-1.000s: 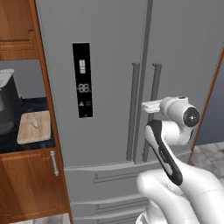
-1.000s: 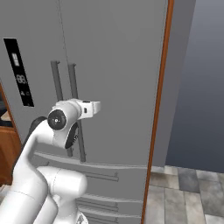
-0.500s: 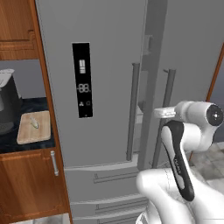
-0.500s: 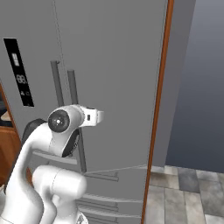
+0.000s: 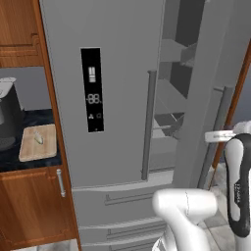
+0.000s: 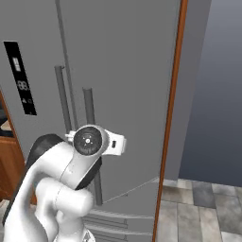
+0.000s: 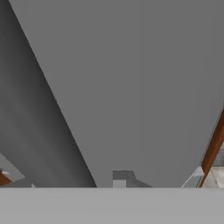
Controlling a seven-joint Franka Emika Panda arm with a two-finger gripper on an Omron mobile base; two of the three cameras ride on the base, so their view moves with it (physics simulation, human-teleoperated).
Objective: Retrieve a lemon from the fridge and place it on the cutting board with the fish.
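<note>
The grey fridge [image 5: 117, 98] stands with its right door [image 5: 206, 98] swung partly open, and shelves and bins [image 5: 171, 88] show in the gap. My gripper [image 5: 212, 137] is at that door's long bar handle [image 5: 219, 132]. From the other side the hand [image 6: 122, 144] sits against the same handle [image 6: 90, 108], fingers hidden behind it. The hand view looks along the grey door face [image 7: 131, 87]. The lemon is hidden. The tan cutting board [image 5: 38, 142] lies on the left counter with the small pale fish [image 5: 40, 139] on it.
A dark kettle-like appliance [image 5: 7, 115] stands on the counter beside the board, above a wooden cabinet [image 5: 34, 206]. Fridge drawers [image 5: 117, 201] run below the doors. A brown wood panel [image 6: 170, 118] borders the fridge's right side, with tiled floor [image 6: 198, 212] beyond.
The right fridge door has swung outward and the hand has moved right with its handle. The fridge's inside now shows through the gap.
</note>
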